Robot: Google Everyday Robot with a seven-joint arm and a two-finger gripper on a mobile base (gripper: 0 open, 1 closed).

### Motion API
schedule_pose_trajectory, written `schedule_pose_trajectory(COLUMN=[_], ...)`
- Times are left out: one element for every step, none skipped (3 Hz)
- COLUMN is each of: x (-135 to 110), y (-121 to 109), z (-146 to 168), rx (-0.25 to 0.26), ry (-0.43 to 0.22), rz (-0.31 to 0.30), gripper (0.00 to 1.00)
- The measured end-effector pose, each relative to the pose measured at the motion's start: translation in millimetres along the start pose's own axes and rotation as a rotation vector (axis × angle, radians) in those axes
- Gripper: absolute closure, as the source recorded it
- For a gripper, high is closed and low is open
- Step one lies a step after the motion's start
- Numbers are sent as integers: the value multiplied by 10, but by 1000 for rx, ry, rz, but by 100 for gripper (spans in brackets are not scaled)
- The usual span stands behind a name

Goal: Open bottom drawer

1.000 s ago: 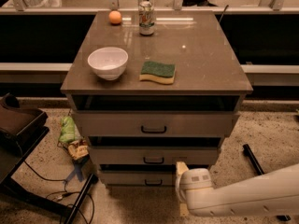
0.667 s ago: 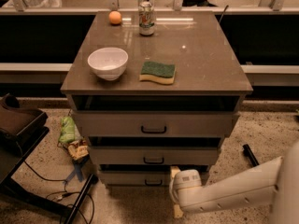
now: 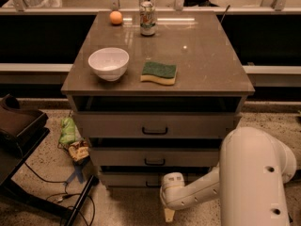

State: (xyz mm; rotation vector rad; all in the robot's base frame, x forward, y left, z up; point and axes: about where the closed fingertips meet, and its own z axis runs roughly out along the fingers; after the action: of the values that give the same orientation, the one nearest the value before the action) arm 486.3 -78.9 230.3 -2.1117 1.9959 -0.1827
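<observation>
The bottom drawer (image 3: 127, 178) is the lowest and slimmest of three grey-beige fronts on the cabinet. It looks closed, or nearly so. Its black handle (image 3: 151, 185) shows only partly at centre, beside my white wrist. My gripper (image 3: 168, 214) hangs low in front of the drawer, just right of the handle and slightly below the front panel, close to the floor. The middle drawer (image 3: 122, 157) and the top drawer (image 3: 113, 125) sit above with the same black handles.
The cabinet top (image 3: 207, 55) carries a white bowl (image 3: 108, 63), a green-yellow sponge (image 3: 159, 72), a can (image 3: 147, 19) and an orange (image 3: 116, 17). My large white arm link (image 3: 256, 178) fills the lower right. A dark stand (image 3: 19, 126), cables and a green bag (image 3: 69, 132) lie at the left.
My arm has swung left, carrying the gripper from the cabinet's lower right corner to the middle of the bottom drawer. The arm's big link now shows at lower right.
</observation>
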Motion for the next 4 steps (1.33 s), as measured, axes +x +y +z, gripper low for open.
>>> schedule_pose_trajectory(x=[-26,-106,-228,-343], y=[-4,41,114,135], z=[60,173,357,644], rx=[-3,-20,-49,-67], ry=[0,-3,-22,-28], rz=[0,-7,-24,-33], gripper=[0,0,0,0])
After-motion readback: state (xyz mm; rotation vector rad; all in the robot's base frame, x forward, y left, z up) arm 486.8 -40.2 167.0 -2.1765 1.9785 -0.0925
